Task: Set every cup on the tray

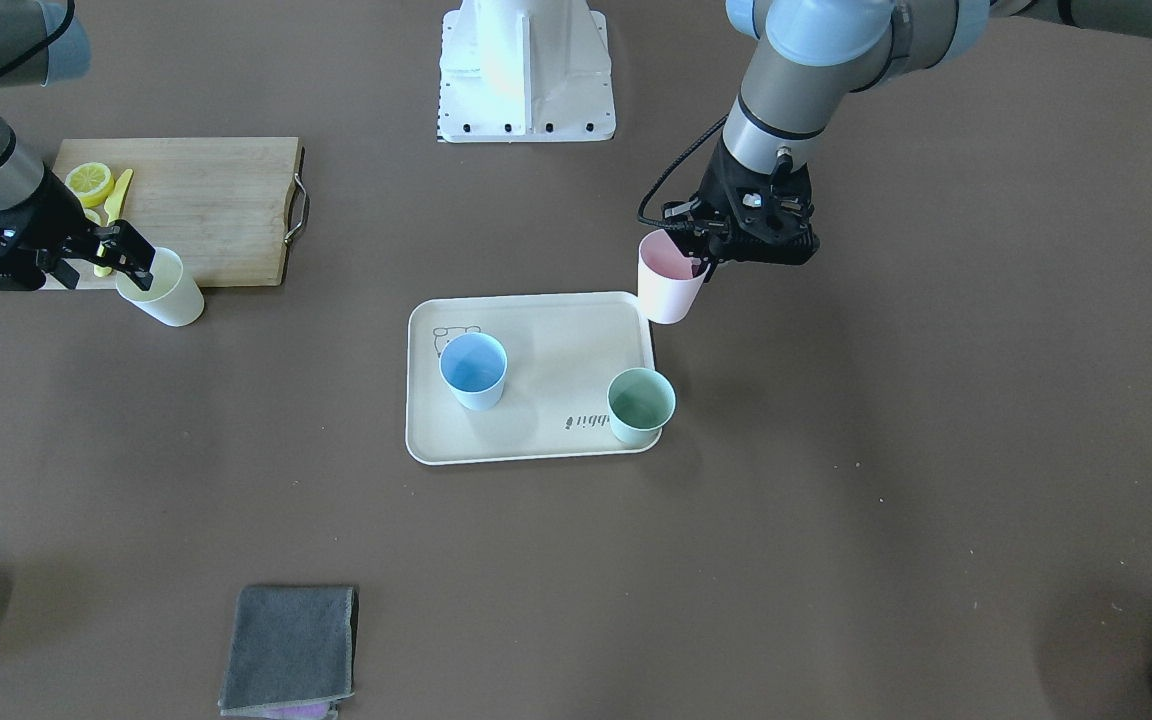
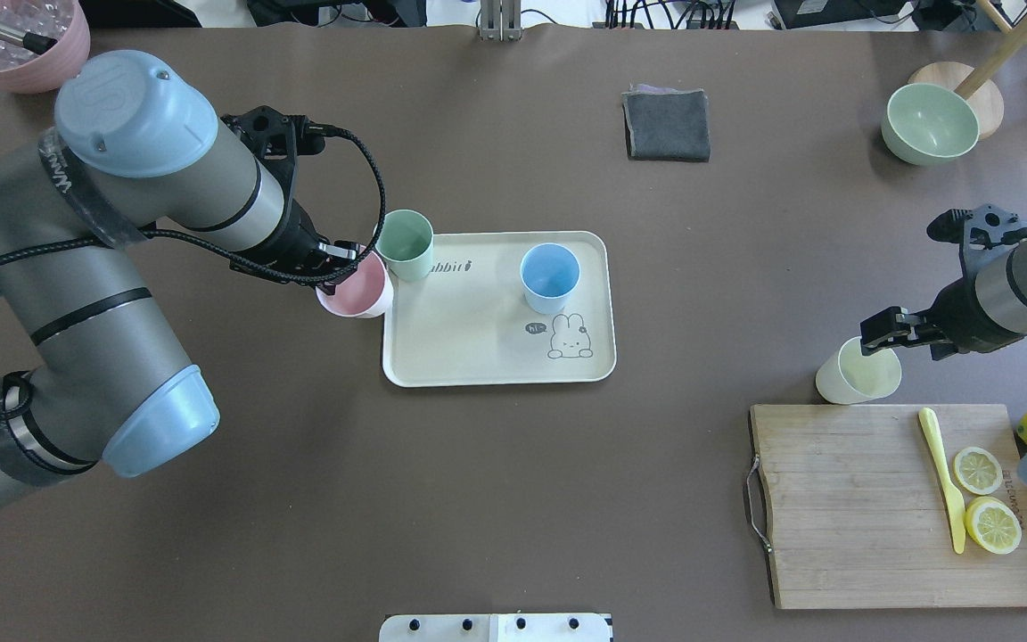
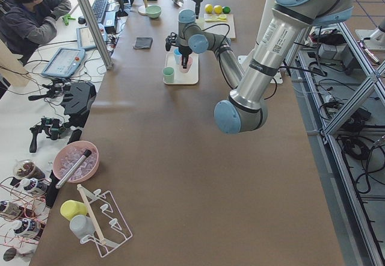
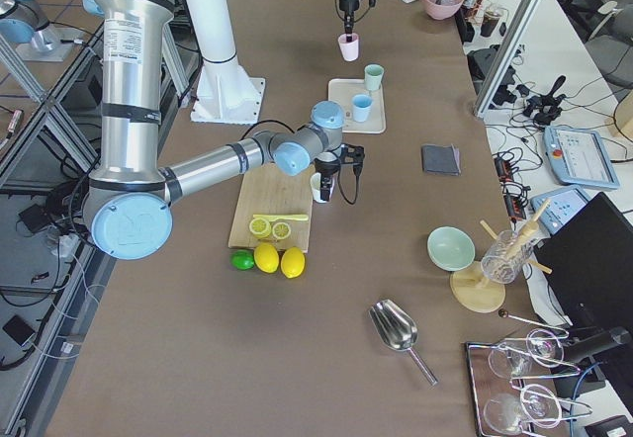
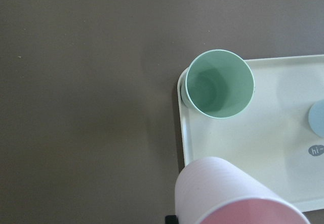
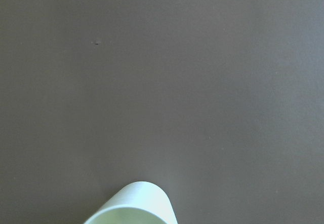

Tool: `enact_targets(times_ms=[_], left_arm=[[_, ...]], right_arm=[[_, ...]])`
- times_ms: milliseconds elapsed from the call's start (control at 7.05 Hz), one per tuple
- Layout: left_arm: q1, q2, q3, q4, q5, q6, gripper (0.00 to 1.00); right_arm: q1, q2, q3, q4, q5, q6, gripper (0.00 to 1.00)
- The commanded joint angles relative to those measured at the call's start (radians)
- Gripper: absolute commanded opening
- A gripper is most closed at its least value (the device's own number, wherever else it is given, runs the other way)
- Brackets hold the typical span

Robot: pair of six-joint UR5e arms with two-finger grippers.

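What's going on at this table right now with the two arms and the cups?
Two cups already stand on the cream tray: the blue cup and the mint green cup. The left gripper holds the pink cup at the tray's edge. The right gripper grips the pale yellow cup near the cutting board.

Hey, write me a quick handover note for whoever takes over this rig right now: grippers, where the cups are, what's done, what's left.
Left gripper: shut on the pink cup, held at the tray's edge, not yet set down.
Right gripper: shut on the pale yellow cup, beside the cutting board, far from the tray.
Done: light blue cup and mint green cup stand upright on the tray.
Left: place the pink cup, then bring the yellow one over.
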Motion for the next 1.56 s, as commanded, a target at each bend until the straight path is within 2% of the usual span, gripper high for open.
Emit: enact_targets(times_ms=[0, 142, 284, 426, 568, 710, 994, 1135, 1419], left_arm=[[0.006, -0.005, 0.001, 0.0, 0.013, -0.014, 0.0], [0.009, -0.011, -0.002, 0.0, 0.023, -0.031, 0.0], [0.015, -0.013, -0.003, 0.0, 0.023, -0.031, 0.0], [0.017, -0.013, -0.003, 0.0, 0.023, -0.037, 0.0], [0.017, -0.012, -0.005, 0.0, 0.023, -0.037, 0.0], [0.017, -0.013, -0.003, 0.0, 0.023, -0.037, 0.0], [0.072, -0.013, 0.001, -0.003, 0.049, -0.078, 0.0], [0.132, -0.024, 0.014, -0.009, 0.11, -0.101, 0.0], [0.152, -0.045, 0.113, -0.105, 0.131, -0.147, 0.0]], right_arm=[[-0.002, -0.012, 0.012, 0.0, 0.006, 0.007, 0.91], [-0.007, -0.024, 0.01, 0.0, 0.003, 0.007, 0.89], [-0.026, -0.025, -0.009, 0.0, -0.026, 0.008, 0.74], [-0.039, -0.021, -0.022, 0.002, -0.035, 0.011, 0.72], [-0.062, -0.018, -0.023, 0.002, -0.04, 0.042, 0.58], [-0.077, -0.013, -0.019, 0.002, -0.049, 0.063, 0.01], [-0.073, 0.031, 0.033, -0.012, -0.038, 0.115, 0.0], [-0.061, 0.075, 0.04, -0.024, -0.018, 0.167, 0.0], [-0.037, 0.254, 0.043, -0.149, 0.009, 0.267, 0.0]])
